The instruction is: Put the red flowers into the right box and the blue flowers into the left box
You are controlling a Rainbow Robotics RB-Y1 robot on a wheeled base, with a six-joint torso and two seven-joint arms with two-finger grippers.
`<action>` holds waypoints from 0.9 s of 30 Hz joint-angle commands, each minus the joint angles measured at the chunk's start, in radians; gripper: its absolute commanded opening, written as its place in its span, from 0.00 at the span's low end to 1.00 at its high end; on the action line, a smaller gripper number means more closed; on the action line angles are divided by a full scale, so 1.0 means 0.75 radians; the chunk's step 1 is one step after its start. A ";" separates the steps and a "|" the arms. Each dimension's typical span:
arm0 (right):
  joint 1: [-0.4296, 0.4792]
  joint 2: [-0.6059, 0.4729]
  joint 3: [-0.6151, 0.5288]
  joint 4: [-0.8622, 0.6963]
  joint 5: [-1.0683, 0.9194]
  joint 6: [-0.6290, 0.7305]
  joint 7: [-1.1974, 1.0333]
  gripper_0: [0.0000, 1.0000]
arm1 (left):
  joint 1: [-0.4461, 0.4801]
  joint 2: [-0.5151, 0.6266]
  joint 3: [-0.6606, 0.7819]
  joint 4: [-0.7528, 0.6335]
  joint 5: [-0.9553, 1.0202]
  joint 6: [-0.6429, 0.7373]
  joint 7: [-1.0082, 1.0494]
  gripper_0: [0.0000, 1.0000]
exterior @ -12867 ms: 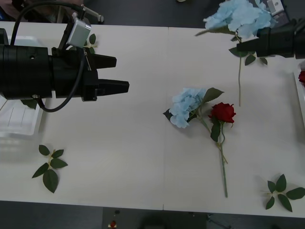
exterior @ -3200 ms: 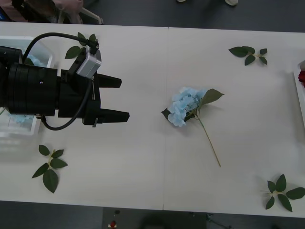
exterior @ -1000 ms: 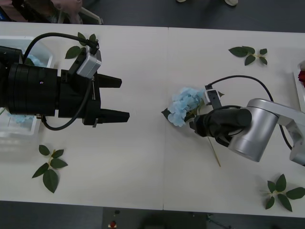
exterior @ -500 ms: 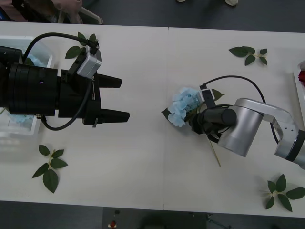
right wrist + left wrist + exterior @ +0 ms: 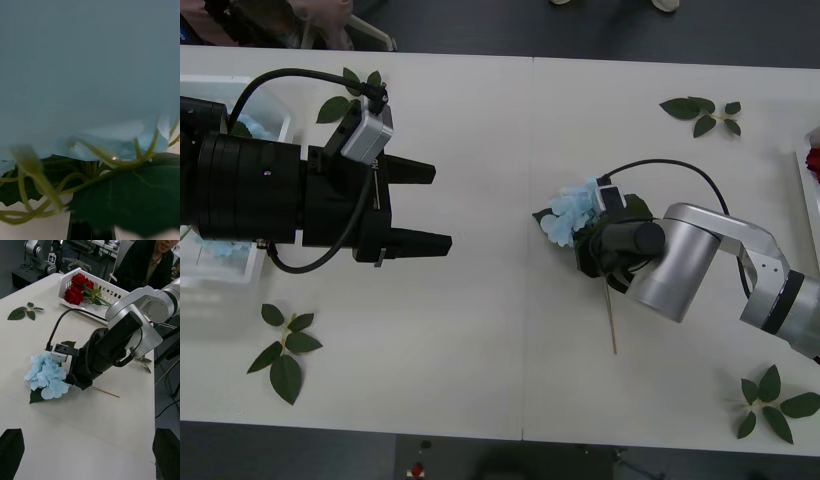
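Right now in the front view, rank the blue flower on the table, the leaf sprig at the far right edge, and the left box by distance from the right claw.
1. The blue flower, mid-table, at the right claw.
2. The leaf sprig, far right part of the table.
3. The left box, at the table's left edge, behind the left arm.

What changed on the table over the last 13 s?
The red rose beside the blue flower has gone from the table centre. The right tool came in and closed onto that flower just below its head, swinging its stem round. The left tool put another blue flower in the left box and is open again, hovering left of centre.
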 commanded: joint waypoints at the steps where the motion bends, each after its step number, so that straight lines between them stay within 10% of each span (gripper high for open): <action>1: -0.059 -0.024 -0.001 -0.011 -0.032 -0.028 0.048 0.00 | -0.028 0.013 0.037 -0.030 0.005 -0.009 0.040 1.00; 15: -0.234 -0.480 -0.240 -0.264 -1.251 -0.308 0.696 0.00 | -0.028 0.013 0.037 -0.030 0.005 -0.009 0.040 1.00; 27: -0.232 -0.282 -0.723 -0.182 -1.717 0.021 1.451 0.00 | 0.132 -0.089 0.002 0.046 0.178 -0.019 0.029 1.00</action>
